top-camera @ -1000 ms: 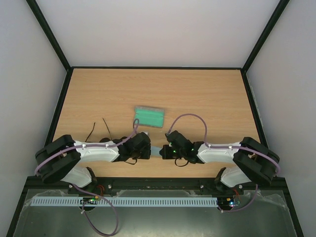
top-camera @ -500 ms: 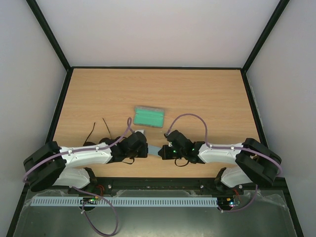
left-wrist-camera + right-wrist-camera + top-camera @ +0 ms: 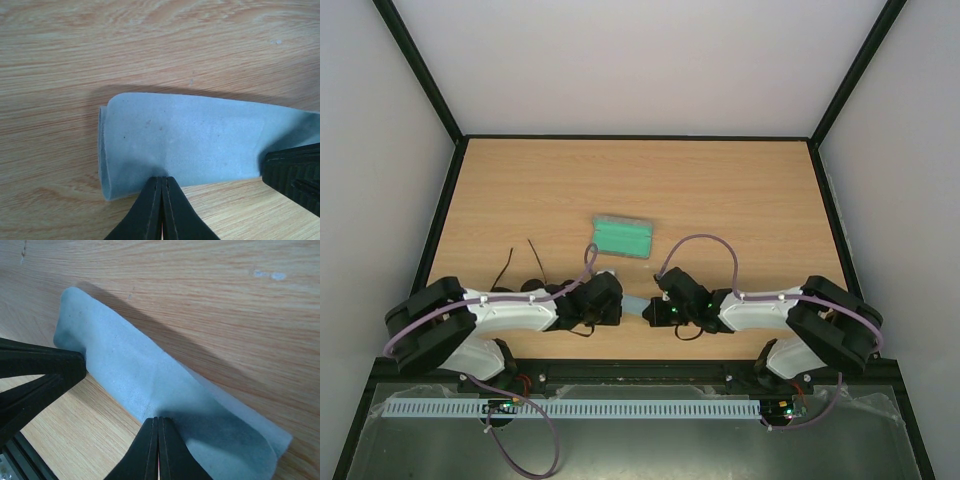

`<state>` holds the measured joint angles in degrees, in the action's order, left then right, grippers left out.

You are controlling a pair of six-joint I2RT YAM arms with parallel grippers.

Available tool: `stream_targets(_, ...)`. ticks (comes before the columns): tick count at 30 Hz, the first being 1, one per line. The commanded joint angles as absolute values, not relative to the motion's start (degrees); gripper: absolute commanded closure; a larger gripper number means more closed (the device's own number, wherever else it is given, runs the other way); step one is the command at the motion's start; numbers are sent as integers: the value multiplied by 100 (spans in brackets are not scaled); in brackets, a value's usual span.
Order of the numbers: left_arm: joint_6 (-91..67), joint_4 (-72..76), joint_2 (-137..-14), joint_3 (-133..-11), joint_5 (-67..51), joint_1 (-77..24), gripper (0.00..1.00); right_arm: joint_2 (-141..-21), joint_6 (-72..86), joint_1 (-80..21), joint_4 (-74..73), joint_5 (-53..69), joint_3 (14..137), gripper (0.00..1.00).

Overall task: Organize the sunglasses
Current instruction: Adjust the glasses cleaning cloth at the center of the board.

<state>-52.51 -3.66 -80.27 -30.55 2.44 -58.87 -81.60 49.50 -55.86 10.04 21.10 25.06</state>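
Left fingers: pressed fully together, pinching the near edge of the blue-grey cloth close to its rolled-over end.
Right fingers: also fully closed, nipping the same cloth along its near edge towards the other end.
Cloth: folded over on itself into a long strip. It is stretched between the two sets of fingers and lies low over the worktop. Whether it touches the wood cannot be told.
Each wrist view: the other arm's black fingers show at the side, gripping the cloth.
Sunglasses: on the worktop at the near left, just behind the left arm and partly hidden by it. The two thin black arms stick out towards the far side. Neither set of fingers touches them.
Case: open with its green lining up, at mid-worktop, beyond the cloth and apart from it.
Change from a second ago: both sets of fingers were already closed on the cloth. The left arm's elbow swung out to the left and has come back. The right fingers sit slightly nearer the front edge. The sunglasses and case have not moved.
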Motion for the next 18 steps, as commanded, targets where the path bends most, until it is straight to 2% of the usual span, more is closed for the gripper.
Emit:
stream_targets(1, -5300, -256, -8007, -2834, 276, -5913, 98, -8241, 5049, -5614, 1087, 1947, 2346, 98)
stream_targets(11, -5445, -621, -7252, -2743, 298, -5932, 98, -7832, 4676, -5605, 306, 1634, 2789, 96)
stream_targets(18, -5454, -1022, -6753, -2866, 468, -5929, 97, -7566, 4756, -5611, 269, 1717, 2769, 96)
